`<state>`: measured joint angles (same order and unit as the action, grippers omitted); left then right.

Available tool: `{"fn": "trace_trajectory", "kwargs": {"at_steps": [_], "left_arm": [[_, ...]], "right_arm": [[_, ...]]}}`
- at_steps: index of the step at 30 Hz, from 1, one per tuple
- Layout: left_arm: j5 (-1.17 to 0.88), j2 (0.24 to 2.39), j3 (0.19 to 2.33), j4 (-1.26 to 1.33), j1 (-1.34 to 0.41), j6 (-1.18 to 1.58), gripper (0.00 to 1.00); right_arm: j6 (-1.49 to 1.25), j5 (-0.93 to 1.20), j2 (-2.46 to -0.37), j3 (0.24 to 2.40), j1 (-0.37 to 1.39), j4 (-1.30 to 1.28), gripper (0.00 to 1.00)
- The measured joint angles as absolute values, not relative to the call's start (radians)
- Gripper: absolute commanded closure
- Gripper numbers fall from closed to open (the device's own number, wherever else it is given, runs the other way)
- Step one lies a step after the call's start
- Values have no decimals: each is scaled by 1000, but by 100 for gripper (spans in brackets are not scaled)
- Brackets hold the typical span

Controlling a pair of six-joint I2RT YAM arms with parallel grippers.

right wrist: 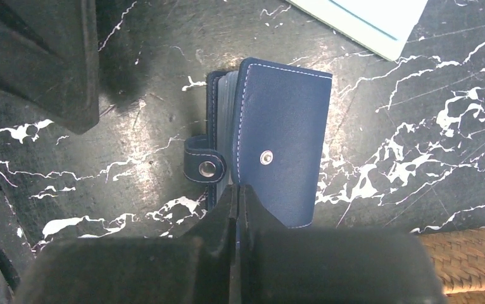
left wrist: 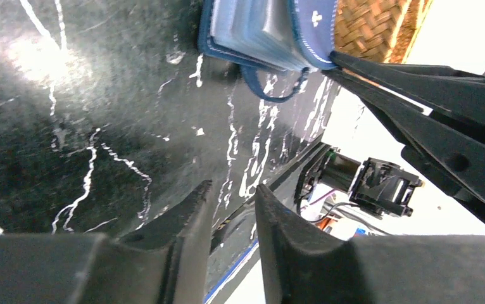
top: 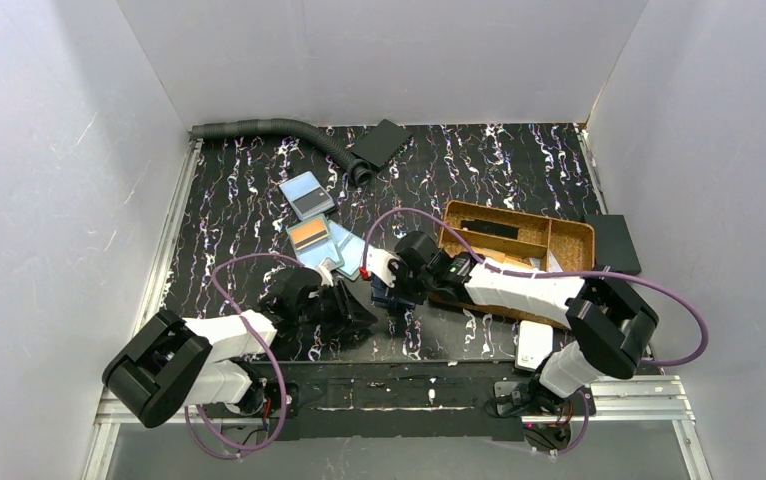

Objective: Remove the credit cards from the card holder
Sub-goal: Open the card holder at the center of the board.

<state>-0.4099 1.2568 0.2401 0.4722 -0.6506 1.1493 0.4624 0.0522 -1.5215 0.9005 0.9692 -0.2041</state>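
Currently the step in hand is opening the card holder (right wrist: pixel 287 120) to reach any cards left inside.

- Location: the holder lies on the desk (right wrist: pixel 417 145) between the two arms, just beside the brown woven tray (top: pixel 519 212).
- Condition: the snap strap (right wrist: pixel 205 166) is undone, the cover is raised a little off the pages, and clear sleeve pages show at the edge.
- Grip, right gripper (right wrist: pixel 237 193): clenched on the near edge of the navy cover.
- Grip, left gripper (left wrist: pixel 232 187): jaws slightly parted with nothing between them, low over the desk near the holder.
- Out of the holder: three credit cards (top: pixel 309 235) lie flat on the desk beyond it. One has an orange panel, one is a light blue card with a grey panel (top: pixel 307 195), and one is a pale teal card (top: pixel 346 247).
- Sleeve contents: cannot tell.

Next move, as judged: the right gripper folds the cover back and holds it there. The left gripper then closes on a card edge and draws it along its sleeve without lifting the whole holder.
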Motion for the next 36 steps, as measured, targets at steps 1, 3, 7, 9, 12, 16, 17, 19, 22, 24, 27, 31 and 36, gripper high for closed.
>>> {"fn": "trace_trajectory", "kwargs": {"at_steps": [1, 3, 7, 9, 12, 16, 17, 19, 22, 24, 27, 31, 36], "left_arm": [[-410, 1253, 244, 474, -651, 1146, 59], [-409, 1241, 246, 481, -651, 1139, 53], [-402, 1221, 246, 505, -651, 1122, 46], [-400, 1221, 246, 523, -651, 1116, 45], [-400, 1227, 246, 556, -651, 1108, 43], [-401, 1267, 248, 608, -651, 1100, 42], [-401, 1281, 249, 619, -651, 1100, 41], [-401, 1311, 254, 641, -651, 1100, 40], [-401, 1351, 264, 671, -651, 1100, 39], [-401, 1379, 274, 686, -651, 1101, 38], [-398, 1418, 289, 704, -651, 1112, 38], [-395, 1469, 297, 729, -651, 1155, 37], [-397, 1540, 320, 776, -673, 1254, 37]], "right_arm": [[456, 54, -1521, 900, 964, -202, 99], [443, 65, -1518, 900, 952, -199, 99], [414, 122, -1503, 900, 913, -197, 99], [395, 172, -1493, 900, 883, -195, 99], [363, 258, -1486, 900, 831, -185, 99], [316, 369, -1485, 900, 772, -177, 99], [305, 396, -1485, 900, 760, -175, 99], [277, 454, -1485, 900, 737, -169, 99], [231, 536, -1486, 898, 708, -150, 99], [204, 582, -1486, 892, 693, -134, 99], [175, 626, -1488, 881, 680, -124, 99], [150, 658, -1495, 875, 674, -114, 99], [136, 665, -1499, 873, 673, -104, 99]]}}
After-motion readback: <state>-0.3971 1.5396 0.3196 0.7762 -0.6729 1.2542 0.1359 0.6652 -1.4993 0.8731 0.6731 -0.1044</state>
